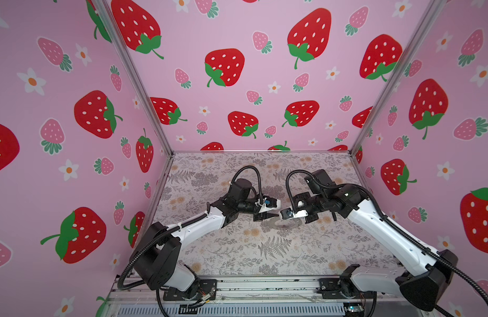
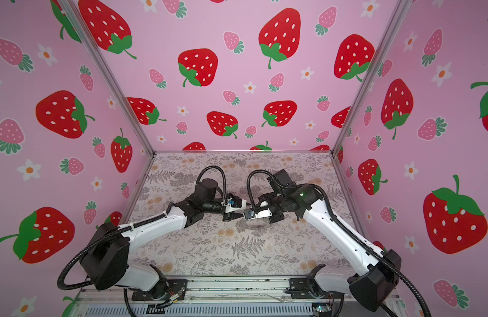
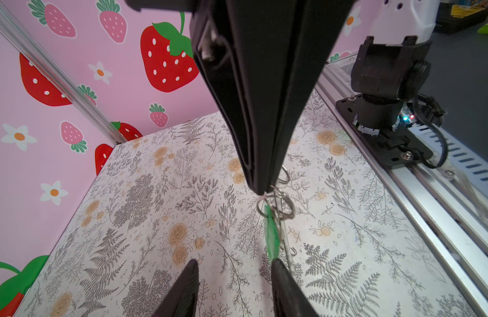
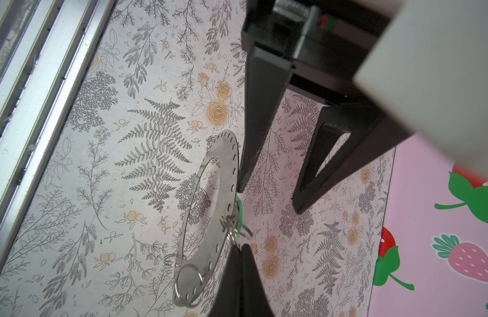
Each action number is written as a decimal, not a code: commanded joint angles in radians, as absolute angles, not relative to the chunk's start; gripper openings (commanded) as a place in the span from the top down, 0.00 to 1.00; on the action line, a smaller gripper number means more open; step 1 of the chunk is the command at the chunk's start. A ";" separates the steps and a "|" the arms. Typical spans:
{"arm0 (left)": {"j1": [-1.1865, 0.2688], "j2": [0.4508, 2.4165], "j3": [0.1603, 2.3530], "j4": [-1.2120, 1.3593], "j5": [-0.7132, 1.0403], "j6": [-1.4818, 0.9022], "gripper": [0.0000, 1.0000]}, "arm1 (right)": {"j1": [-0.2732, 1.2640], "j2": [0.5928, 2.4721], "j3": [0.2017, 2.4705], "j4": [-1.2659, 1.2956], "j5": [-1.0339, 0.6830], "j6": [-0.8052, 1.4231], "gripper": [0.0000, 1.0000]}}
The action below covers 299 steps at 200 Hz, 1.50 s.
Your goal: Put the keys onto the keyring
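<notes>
The keyring (image 4: 227, 153), a flat grey ring with small holes round its rim, hangs tilted above the floral table; in both top views it shows faintly under the grippers (image 1: 286, 225) (image 2: 255, 225). My right gripper (image 4: 240, 245) is shut on one of the small wire loops (image 4: 231, 233) at the ring's edge. The keys show only as a green tag (image 3: 271, 236) hanging from those loops beside the edge-on ring (image 3: 286, 244); the metal key is hidden. My left gripper (image 3: 234, 263) is open, one fingertip (image 3: 275, 264) touching the tag's lower end.
Strawberry-print walls (image 1: 237, 68) close in the back and both sides. An aluminium rail (image 3: 429, 208) with the right arm's base (image 3: 382, 82) runs along the front edge. The two arms meet at mid-table (image 1: 237, 247).
</notes>
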<state>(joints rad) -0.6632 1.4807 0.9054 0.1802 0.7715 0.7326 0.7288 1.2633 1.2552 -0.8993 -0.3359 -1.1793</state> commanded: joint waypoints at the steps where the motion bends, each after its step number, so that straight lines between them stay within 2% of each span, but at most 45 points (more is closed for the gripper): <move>1: -0.669 1.482 0.920 0.150 0.829 0.743 0.54 | 0.722 1.262 1.252 -0.870 -0.355 -1.189 1.00; 68: -0.669 1.495 0.940 0.061 0.857 0.759 0.52 | 0.722 1.253 1.244 -0.821 -0.325 -1.217 1.00; 192: -0.683 1.557 0.954 0.244 0.760 0.609 0.51 | 0.723 1.247 1.221 -0.796 -0.361 -1.198 1.00; 299: -0.689 1.522 0.918 0.261 0.751 0.664 0.70 | 0.721 1.264 1.232 -0.786 -0.320 -1.167 1.00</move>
